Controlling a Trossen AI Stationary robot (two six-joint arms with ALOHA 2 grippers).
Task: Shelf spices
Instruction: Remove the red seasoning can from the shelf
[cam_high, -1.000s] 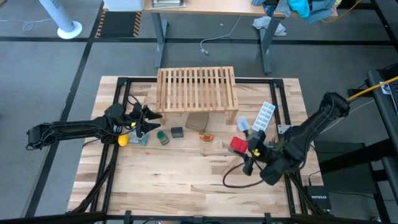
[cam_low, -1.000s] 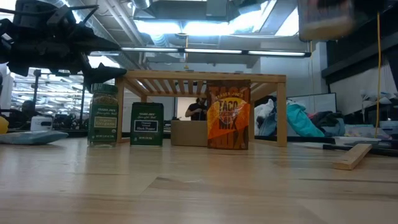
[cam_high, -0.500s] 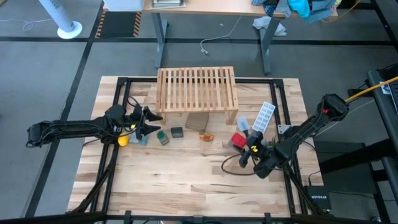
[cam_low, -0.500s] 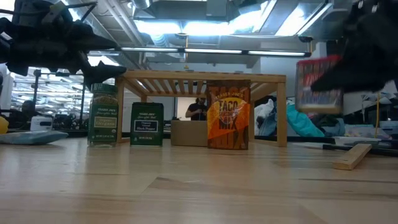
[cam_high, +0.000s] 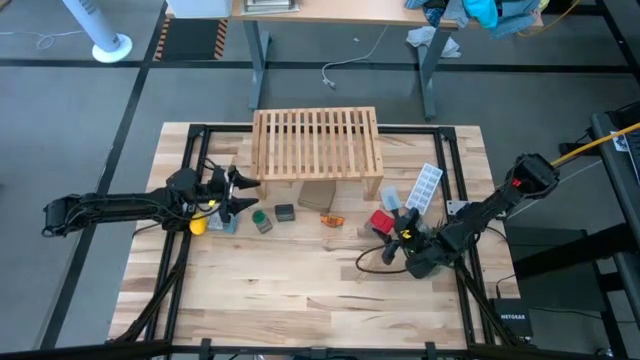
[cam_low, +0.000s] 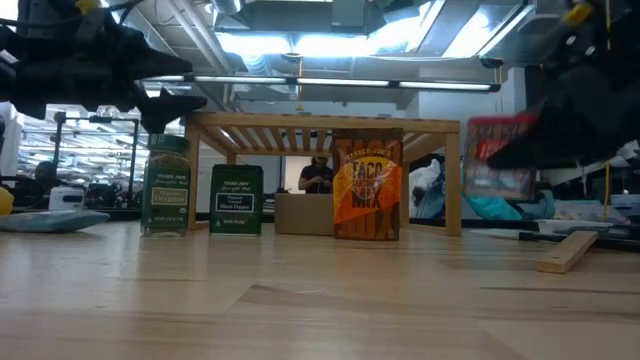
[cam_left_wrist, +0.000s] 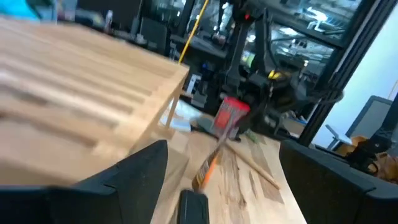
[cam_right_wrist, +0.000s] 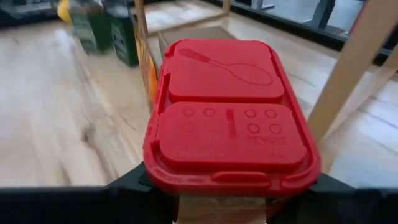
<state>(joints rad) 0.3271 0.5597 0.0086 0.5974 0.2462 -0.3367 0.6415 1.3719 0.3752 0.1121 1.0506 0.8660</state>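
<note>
The right gripper (cam_high: 392, 228) is carrying the red jar (cam_high: 382, 222) above the table (cam_high: 300, 290), near its right edge and off the shelf's (cam_high: 316, 142) right front leg; the jaws are pinching the jar's body just under the wide red flip lid, as the right wrist view is showing (cam_right_wrist: 231, 118). The jar is looking like a small rigid plastic container, probably light, with smooth sides that could be slipping, so gripping below the lid's overhanging rim seems sensible: the rim is acting as a stop. The lid itself looks hinged and is better left untouched.

The left gripper (cam_high: 238, 192) is hovering with its jaws spread, holding nothing, near the table's left edge, over the green round jar (cam_high: 262, 221). The dark jar (cam_high: 285, 212) and the orange packet (cam_high: 331, 219) are standing in a row beside it, in front of the shelf. The packet is looking soft and crushable, so it will likely be needing a gentle pinch near its top
</note>
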